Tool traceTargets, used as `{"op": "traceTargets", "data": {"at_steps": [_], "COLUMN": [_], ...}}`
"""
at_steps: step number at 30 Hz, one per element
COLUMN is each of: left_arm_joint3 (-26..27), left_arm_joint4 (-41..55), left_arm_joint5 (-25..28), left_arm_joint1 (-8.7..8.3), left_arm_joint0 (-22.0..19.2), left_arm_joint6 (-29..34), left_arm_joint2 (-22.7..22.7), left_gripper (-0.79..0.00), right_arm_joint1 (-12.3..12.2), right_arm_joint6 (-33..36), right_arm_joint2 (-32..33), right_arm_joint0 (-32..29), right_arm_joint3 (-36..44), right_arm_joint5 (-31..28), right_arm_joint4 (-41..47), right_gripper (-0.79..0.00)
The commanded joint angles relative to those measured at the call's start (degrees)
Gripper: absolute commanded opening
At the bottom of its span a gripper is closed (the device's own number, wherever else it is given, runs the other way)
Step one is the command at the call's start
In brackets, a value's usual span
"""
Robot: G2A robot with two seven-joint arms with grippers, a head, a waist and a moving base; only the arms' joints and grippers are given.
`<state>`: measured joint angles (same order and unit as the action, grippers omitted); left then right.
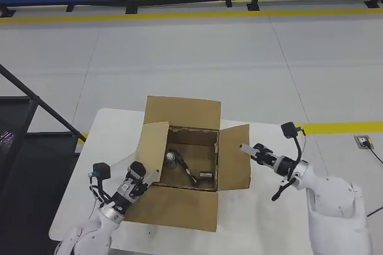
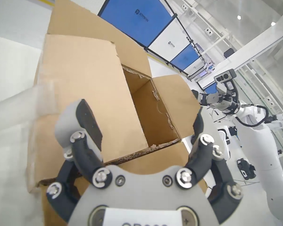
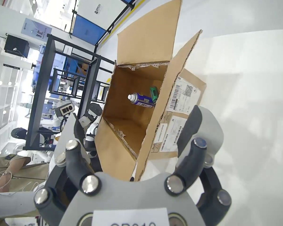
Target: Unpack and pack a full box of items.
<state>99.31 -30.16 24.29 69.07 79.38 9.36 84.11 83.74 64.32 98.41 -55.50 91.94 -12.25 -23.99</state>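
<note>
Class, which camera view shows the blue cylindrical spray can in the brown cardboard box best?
The right wrist view: it looks into the brown cardboard box and shows the blue cylindrical spray can, white cap included, clearly. The top view renders it small and dark; the left wrist view faces box flaps, not the floor.

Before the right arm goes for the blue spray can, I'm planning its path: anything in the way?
Yes: the raised flap of the box stands between the right gripper and the spray can lying inside.

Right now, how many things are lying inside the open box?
3 show: a spray can lying on the bottom, a green thing beside its base, and a silver cylinder. More may be hidden.
</note>
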Motion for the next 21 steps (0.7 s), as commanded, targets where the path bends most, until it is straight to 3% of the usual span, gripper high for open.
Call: {"op": "traceTargets", "data": {"at_steps": [1, 6, 13, 21], "left_arm_joint3": [-0.6, -2.0, -3.7, -3.4], "left_arm_joint4": [-0.3, -0.8, -1.5, 0.7], "left_arm_joint5": [-0.4, -1.2, -2.1, -3.0], "left_arm_joint1": [0.06, 0.2, 0.34, 0.35], "left_arm_joint0": [-0.4, -1.2, -2.2, -2.1], "left_arm_joint6": [-0.2, -1.1, -2.3, -3.2], "left_arm_joint2": [-0.5, -1.3, -1.8, -0.6], "left_gripper": [0.0, 0.0, 0.0, 0.0], "right_arm_joint1": [-0.3, -1.1, -1.5, -0.9], "right_arm_joint6": [1.9, 5.5, 8.7, 5.1], "right_arm_joint2": [-0.4, -2.0, -8.9, -20.8], "right_arm_joint0": [1.6, 4.3, 8.3, 15.8], "right_arm_joint3": [-1.7, -3.3, -4.7, -14.5], "right_arm_joint5": [-1.4, -6.3, -11.5, -10.2], "right_arm_joint4": [1.8, 7.9, 14.4, 9.4], "right_gripper": [0.0, 0.0, 0.0, 0.0]}}
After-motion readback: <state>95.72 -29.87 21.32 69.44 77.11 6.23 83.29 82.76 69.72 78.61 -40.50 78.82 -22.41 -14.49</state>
